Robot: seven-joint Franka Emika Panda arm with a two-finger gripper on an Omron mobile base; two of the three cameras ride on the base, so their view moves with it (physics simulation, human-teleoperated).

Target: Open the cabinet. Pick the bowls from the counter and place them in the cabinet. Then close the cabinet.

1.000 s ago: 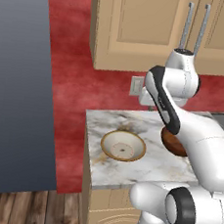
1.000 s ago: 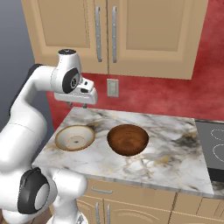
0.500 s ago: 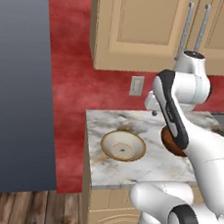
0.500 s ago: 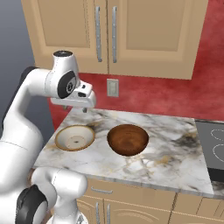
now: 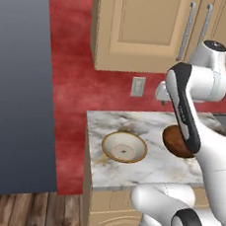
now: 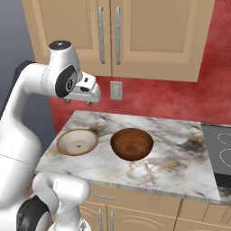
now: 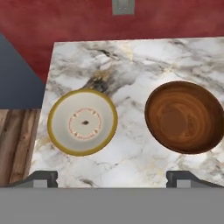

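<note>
On the counter [image 7: 131,65] we see 2 rigid, likely slippery bowls [image 7: 83,121]; our gripper [image 6: 88,102] hangs wide, empty; rims suit grasping.

Cream gold-rimmed bowl [image 7: 82,122], reddish-brown bowl [image 7: 183,116], brown-veined, seemingly white-grey counter [image 7: 131,65]
</note>
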